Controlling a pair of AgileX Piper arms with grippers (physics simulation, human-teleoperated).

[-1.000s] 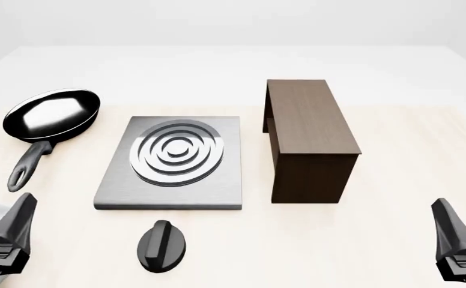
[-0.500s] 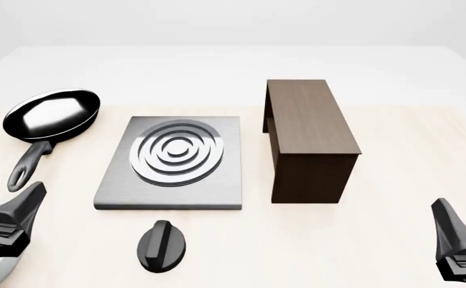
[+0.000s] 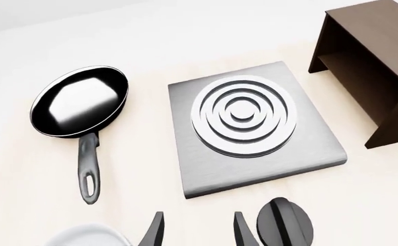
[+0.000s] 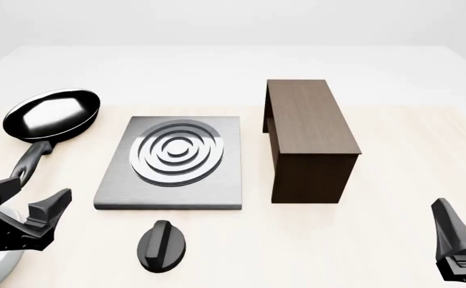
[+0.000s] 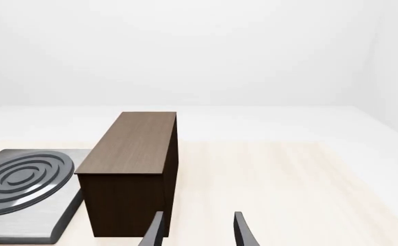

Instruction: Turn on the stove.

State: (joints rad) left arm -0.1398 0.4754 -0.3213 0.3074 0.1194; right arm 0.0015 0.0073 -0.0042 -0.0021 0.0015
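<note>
Two pincers low in the frame, both empty.
The left pincer [image 4: 26, 201], fingers parted, hovers lower left near the black knob [image 4: 161, 246]; the stove [image 4: 171, 162] lies mid-bench. The right pincer [image 5: 195, 228] stands open, lower right.

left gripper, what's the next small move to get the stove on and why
Probably carry the left gripper toward the black knob, which sits apart from the stove on its near side. The gripper is open and holds nothing, and in the front view it hangs off to the knob's left, not over it. The right gripper is farther away, to the right of the cabinet.
</note>
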